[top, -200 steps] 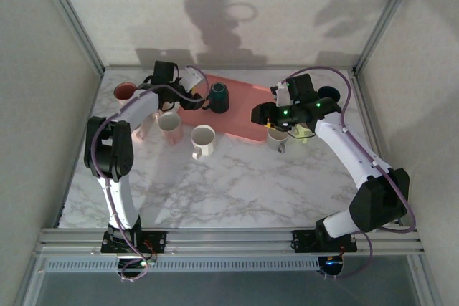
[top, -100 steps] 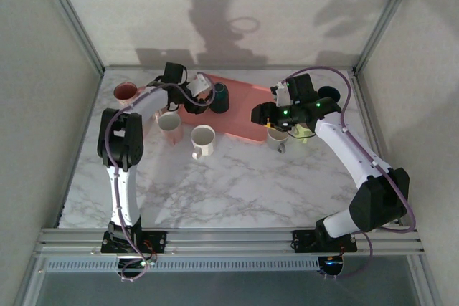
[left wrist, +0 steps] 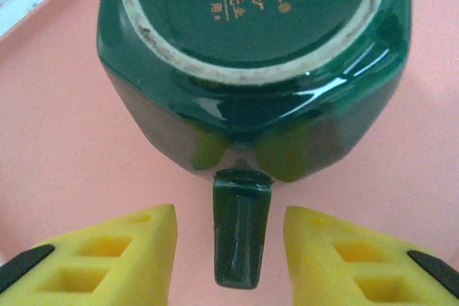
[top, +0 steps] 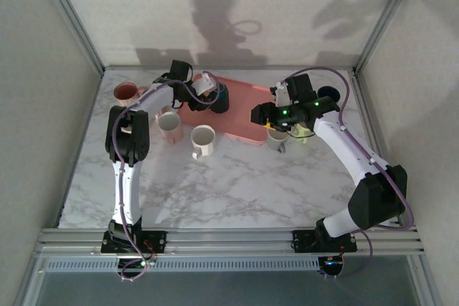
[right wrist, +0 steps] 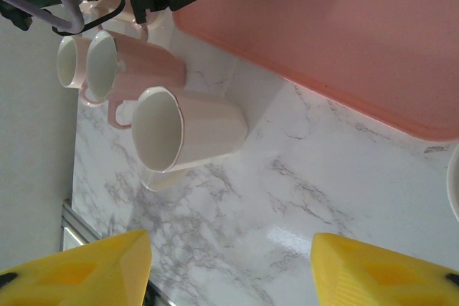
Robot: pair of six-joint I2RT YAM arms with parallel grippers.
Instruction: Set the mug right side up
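Vs. one second ago, the left arm reaches further down toward the tray. The left gripper (top: 207, 92) is now right at the dark green mug (top: 219, 97); before, it hung more to the left, apart from it. Its fingers (left wrist: 122, 252) are also closer together than before. In the left wrist view they stand on both sides of the handle (left wrist: 241, 227), w/ a strip of pink visible on each side, so they are approx. half open and have hold of nothing yet. I judge the approach is finished and the grasp on the handle is starting; the turning itself is not begun.

The right gripper (right wrist: 229, 256) has not moved. It hovers at the right end of the pink tray (top: 247, 116), fingers wide apart w/ nothing btw them, above the marble table (right wrist: 287, 198) and a white mug (right wrist: 193, 130).

The green mug stands upside down on the tray, upper centre of the top view, toward the tray's left part. Its base faces up: a pale unglazed ring around the foot, gold lettering inside it. The body looks faceted, not fully round, and the glossy glaze mirrors the yellow fingers. The handle points to the bottom centre of the left wrist view. The glaze looks slippery, so the grip on this thin handle probably must be firm before any lift.
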